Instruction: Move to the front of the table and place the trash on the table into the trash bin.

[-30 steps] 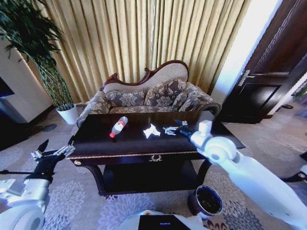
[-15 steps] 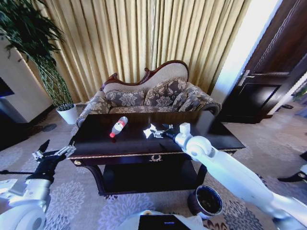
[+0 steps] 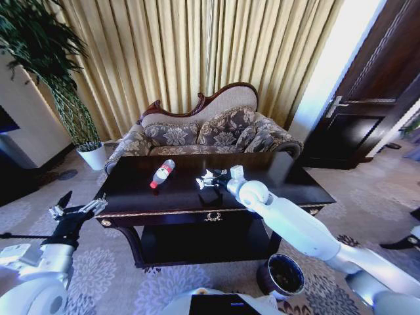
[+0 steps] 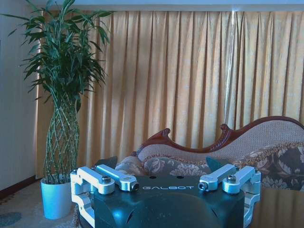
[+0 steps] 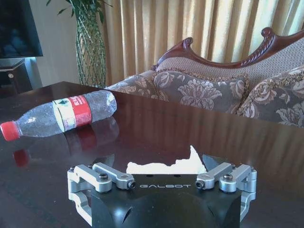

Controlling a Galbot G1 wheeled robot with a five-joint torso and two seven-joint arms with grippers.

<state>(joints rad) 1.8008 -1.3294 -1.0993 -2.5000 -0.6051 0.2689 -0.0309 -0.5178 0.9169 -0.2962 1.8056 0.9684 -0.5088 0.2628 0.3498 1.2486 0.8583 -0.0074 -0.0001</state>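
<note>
On the dark glossy table (image 3: 289,177) lie a clear plastic bottle (image 3: 163,172) with a red label and red cap, on its side, and a crumpled white paper scrap (image 3: 201,180). My right gripper (image 3: 211,176) reaches over the table top right at the scrap. In the right wrist view the right gripper (image 5: 165,183) is open, the paper scrap (image 5: 166,166) sits just beyond its fingers, and the bottle (image 5: 61,114) lies farther off. My left gripper (image 3: 75,210) hangs open beside the table's left end. The trash bin (image 3: 283,275) stands on the carpet at the table's right front.
A patterned sofa (image 3: 203,131) stands behind the table, before gold curtains. A tall plant in a white pot (image 3: 93,156) is at the back left, and a dark door (image 3: 367,111) at the right. The left wrist view holds the left gripper (image 4: 166,186) and the pot (image 4: 56,197).
My right arm has swung left across the table top, bringing its gripper from right of the paper scrap up to it. The left arm has barely shifted.
</note>
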